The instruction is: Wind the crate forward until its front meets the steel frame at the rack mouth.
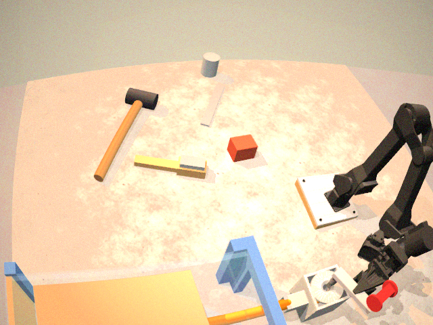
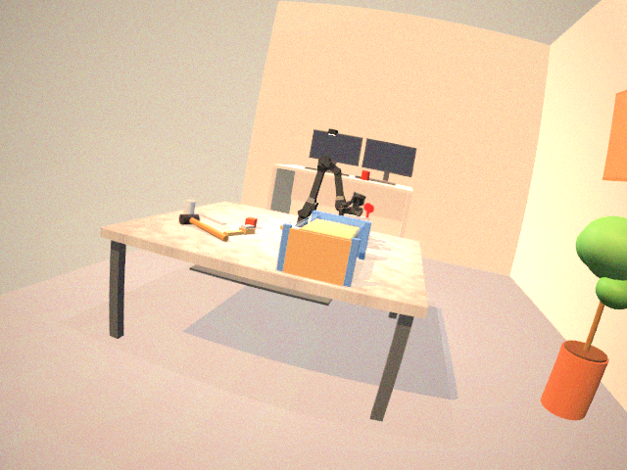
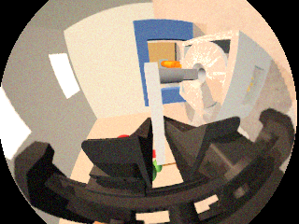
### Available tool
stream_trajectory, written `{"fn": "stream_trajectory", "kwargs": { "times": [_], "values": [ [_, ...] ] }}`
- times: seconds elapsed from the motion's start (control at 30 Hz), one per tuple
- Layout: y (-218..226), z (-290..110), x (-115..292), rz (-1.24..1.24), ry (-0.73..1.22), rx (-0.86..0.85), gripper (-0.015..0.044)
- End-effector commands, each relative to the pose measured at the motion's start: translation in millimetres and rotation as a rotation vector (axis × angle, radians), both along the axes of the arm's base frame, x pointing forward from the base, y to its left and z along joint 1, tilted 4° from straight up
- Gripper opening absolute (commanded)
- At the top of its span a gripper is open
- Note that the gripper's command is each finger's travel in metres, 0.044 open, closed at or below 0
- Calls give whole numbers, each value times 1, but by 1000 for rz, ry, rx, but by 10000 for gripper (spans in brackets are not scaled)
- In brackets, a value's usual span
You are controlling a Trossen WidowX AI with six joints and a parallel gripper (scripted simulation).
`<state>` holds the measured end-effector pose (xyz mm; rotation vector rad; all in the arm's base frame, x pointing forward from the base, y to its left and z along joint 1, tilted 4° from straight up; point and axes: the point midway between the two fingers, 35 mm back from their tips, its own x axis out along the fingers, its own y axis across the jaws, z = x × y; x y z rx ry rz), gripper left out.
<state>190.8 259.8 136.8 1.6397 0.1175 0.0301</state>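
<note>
White winch (image 1: 323, 289) with handle (image 1: 353, 286) keyed in, orange crate (image 1: 115, 300) flat in blue cubby (image 1: 260, 276)

I see my dark grey tool (image 1: 363, 285) beside a red knob (image 1: 381, 295) and a white winch (image 1: 323, 288). Farther off: orange strap (image 1: 241, 315), blue frame (image 1: 260, 276), red block (image 1: 241, 147), black-headed orange-handled mallet (image 1: 120, 134), on a mottled beige-and-cream counter (image 1: 174, 217).
</note>
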Motion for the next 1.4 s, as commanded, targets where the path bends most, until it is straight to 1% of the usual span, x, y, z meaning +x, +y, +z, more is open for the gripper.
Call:
{"fn": "stream_trajectory", "kwargs": {
  "times": [0.0, 1.37],
  "values": [
    [0, 0, 0, 1, -1, -1, 0],
    [1, -8, 1, -1, 0, -1, 0]
  ]
}}
